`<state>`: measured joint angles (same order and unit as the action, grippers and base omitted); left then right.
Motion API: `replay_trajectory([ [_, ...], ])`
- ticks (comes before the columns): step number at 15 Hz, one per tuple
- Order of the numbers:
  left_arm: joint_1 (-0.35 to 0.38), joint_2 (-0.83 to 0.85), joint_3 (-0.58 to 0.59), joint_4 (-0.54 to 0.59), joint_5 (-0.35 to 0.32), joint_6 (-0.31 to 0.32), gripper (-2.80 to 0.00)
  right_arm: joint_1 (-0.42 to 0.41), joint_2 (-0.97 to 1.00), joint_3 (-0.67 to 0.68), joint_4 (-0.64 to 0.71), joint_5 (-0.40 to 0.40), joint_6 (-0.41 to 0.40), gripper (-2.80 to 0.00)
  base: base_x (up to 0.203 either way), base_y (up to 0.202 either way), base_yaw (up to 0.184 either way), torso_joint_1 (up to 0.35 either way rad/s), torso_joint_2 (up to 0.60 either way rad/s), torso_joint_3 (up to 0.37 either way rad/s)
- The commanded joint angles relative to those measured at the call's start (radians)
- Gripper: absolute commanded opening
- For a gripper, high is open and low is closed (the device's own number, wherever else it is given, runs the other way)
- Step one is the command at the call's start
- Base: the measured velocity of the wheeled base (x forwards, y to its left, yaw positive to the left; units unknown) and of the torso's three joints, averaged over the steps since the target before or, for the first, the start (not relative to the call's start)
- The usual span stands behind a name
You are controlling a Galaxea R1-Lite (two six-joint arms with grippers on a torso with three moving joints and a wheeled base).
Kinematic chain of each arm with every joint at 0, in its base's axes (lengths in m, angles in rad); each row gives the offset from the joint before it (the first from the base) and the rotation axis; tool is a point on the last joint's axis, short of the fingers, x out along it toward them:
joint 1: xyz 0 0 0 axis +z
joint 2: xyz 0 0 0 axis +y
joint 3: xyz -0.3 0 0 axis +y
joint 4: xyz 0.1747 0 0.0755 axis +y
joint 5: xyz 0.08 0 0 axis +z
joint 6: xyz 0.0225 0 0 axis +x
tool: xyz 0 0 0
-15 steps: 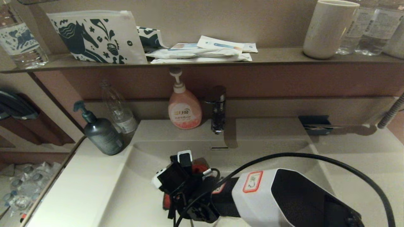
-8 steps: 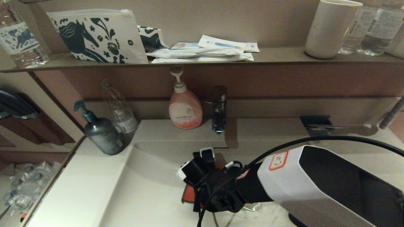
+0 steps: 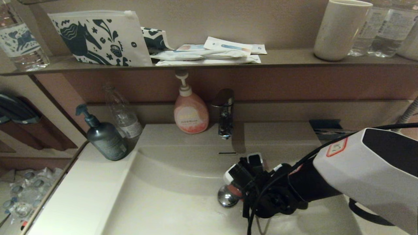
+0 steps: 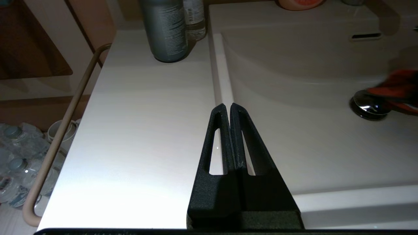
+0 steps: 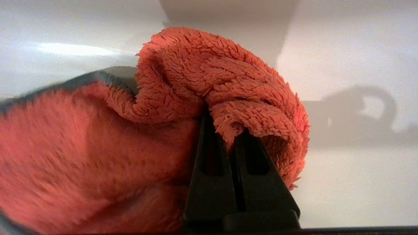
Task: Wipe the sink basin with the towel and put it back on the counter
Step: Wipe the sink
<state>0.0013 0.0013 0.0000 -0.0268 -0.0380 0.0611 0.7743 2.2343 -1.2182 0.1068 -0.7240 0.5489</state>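
1. Towel (image 5: 209,85): orange-red terry w/ dark grey edge, bunched and pinched in right gripper (image 5: 225,127). Jaws closed tight on a fold of it, rest of cloth spilling to one side. In head view only a bit of red shows under the wrist, just beside the drain plug (image 3: 227,197).
2. Right gripper is down inside the sink basin (image 3: 169,195), right of centre, near the basin floor; whether cloth touches the floor can't be told.
3. Left gripper (image 4: 227,109): jaws fully together, holding nothing, parked over the counter (image 4: 137,130) at the basin's left edge.
4. Surface: off-white counter and basin, overflow slot (image 3: 227,152) in the curved back wall, chrome faucet (image 3: 224,112) behind it.
5. Room: grey pump bottle (image 3: 106,137) and clear bottle (image 3: 123,112) on counter's back left, pink soap dispenser (image 3: 190,112) left of faucet. Dark shelf (image 3: 287,58) above w/ horse-print pouch (image 3: 98,37), flat packets (image 3: 209,52), cup (image 3: 339,29).
6. Vs 1 s ago: right gripper and towel have swept from basin's centre-left to the right; drain plug, hidden earlier, is now uncovered. Left arm's earlier place not shown.
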Motion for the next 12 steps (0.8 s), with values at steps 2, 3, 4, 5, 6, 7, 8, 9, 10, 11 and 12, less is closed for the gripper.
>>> replay_trajectory([
  [2, 0.0, 0.0, 0.0, -0.001, 0.0, 0.0, -2.8, -0.033, -0.091, 0.081, 0.035, -0.002, 0.004, -2.8, 0.0, 0.0, 0.0, 0.0, 0.0, 0.0],
  [3, 0.0, 0.0, 0.0, -0.001, 0.0, 0.0, -2.8, -0.035, -0.102, 0.095, 0.07, 0.002, 0.006, -2.8, 0.0, 0.0, 0.0, 0.0, 0.0, 0.0],
  [4, 0.0, 0.0, 0.0, -0.001, 0.0, 0.0, -2.8, -0.034, -0.106, 0.112, 0.105, 0.005, 0.008, -2.8, 0.0, 0.0, 0.0, 0.0, 0.0, 0.0],
  [5, 0.0, 0.0, 0.0, -0.001, 0.0, 0.0, -2.8, -0.03, -0.107, 0.127, 0.127, 0.01, 0.009, -2.8, 0.0, 0.0, 0.0, 0.0, 0.0, 0.0],
  [6, 0.0, 0.0, 0.0, -0.001, 0.0, 0.0, -2.8, -0.026, -0.107, 0.147, 0.145, 0.018, 0.01, -2.8, 0.0, 0.0, 0.0, 0.0, 0.0, 0.0],
  [7, 0.0, 0.0, 0.0, -0.001, 0.0, 0.0, -2.8, -0.021, -0.103, 0.167, 0.147, 0.026, 0.015, -2.8, 0.0, 0.0, 0.0, 0.0, 0.0, 0.0],
  [8, 0.0, 0.0, 0.0, -0.001, 0.0, 0.0, -2.8, -0.014, -0.101, 0.174, 0.146, 0.038, 0.033, -2.8, 0.0, 0.0, 0.0, 0.0, 0.0, 0.0],
  [9, 0.0, 0.0, 0.0, -0.001, 0.0, 0.0, -2.8, 0.006, -0.101, 0.178, 0.145, 0.082, 0.084, -2.8, 0.0, 0.0, 0.0, 0.0, 0.0, 0.0],
  [10, 0.0, 0.0, 0.0, -0.001, 0.0, 0.0, -2.8, 0.022, -0.099, 0.179, 0.144, 0.145, 0.113, -2.8, 0.0, 0.0, 0.0, 0.0, 0.0, 0.0],
  [11, 0.0, 0.0, 0.0, -0.001, 0.0, 0.0, -2.8, 0.039, -0.086, 0.174, 0.143, 0.19, 0.137, -2.8, 0.0, 0.0, 0.0, 0.0, 0.0, 0.0],
  [12, 0.0, 0.0, 0.0, -0.001, 0.0, 0.0, -2.8, 0.053, -0.063, 0.166, 0.14, 0.214, 0.157, -2.8, 0.0, 0.0, 0.0, 0.0, 0.0, 0.0],
])
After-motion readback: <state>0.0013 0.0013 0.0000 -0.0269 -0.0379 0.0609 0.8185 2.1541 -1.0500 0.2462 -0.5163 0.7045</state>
